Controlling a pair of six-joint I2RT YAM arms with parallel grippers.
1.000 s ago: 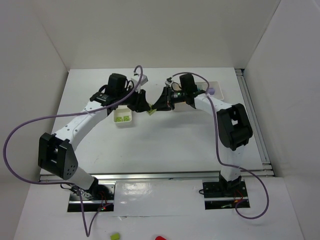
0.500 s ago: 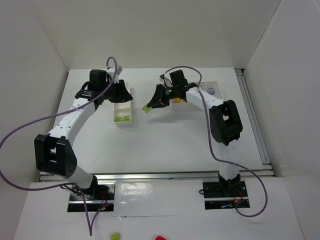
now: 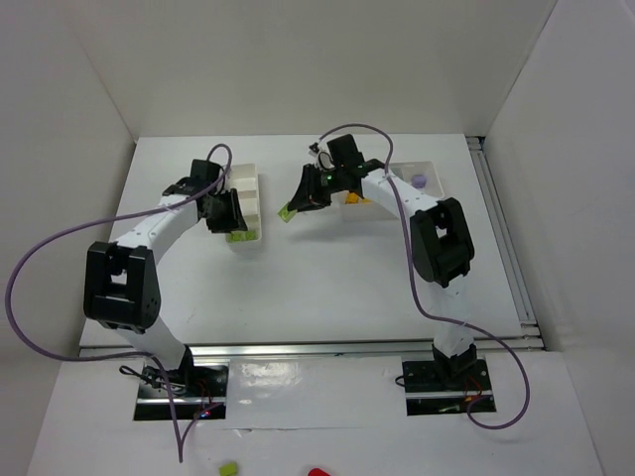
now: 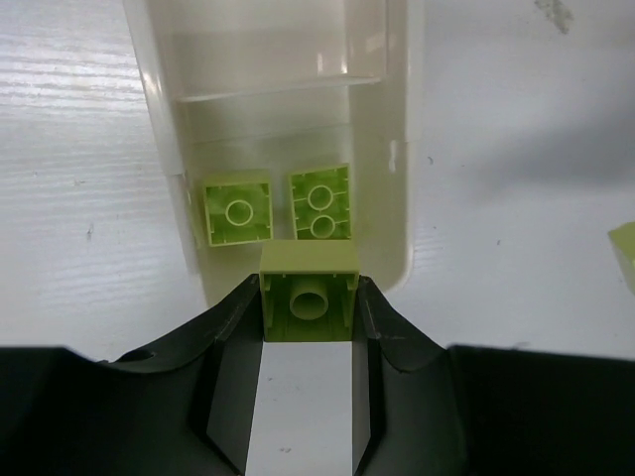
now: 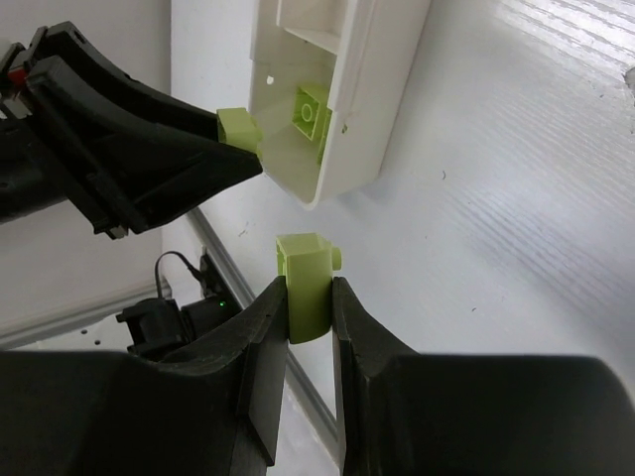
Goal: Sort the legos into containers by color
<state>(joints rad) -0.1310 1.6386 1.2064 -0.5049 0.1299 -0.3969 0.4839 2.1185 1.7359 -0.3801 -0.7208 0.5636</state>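
Two lime legos [image 4: 238,208] lie in the narrow tray [image 4: 397,198] at ten o'clock. Left gripper [image 4: 310,319] clamps a third lego [image 4: 309,262] over its end, right gripper [image 5: 310,297] pinches a fourth lego [image 5: 304,260] just beside. Neither dropped yet.

Narrow white tray [image 4: 395,149], divided: end compartment holds a square lime brick [image 4: 238,208] beside a longer lime brick [image 4: 319,201]. Third lime brick [image 4: 309,288] pinched in the left gripper [image 4: 310,297] at that tray's end; fourth lime brick [image 5: 306,283] pinched in the right gripper [image 5: 308,297] nearby. Wider white tray [image 3: 433,170]: purple brick [image 3: 420,181], yellow-orange brick [image 3: 350,198].
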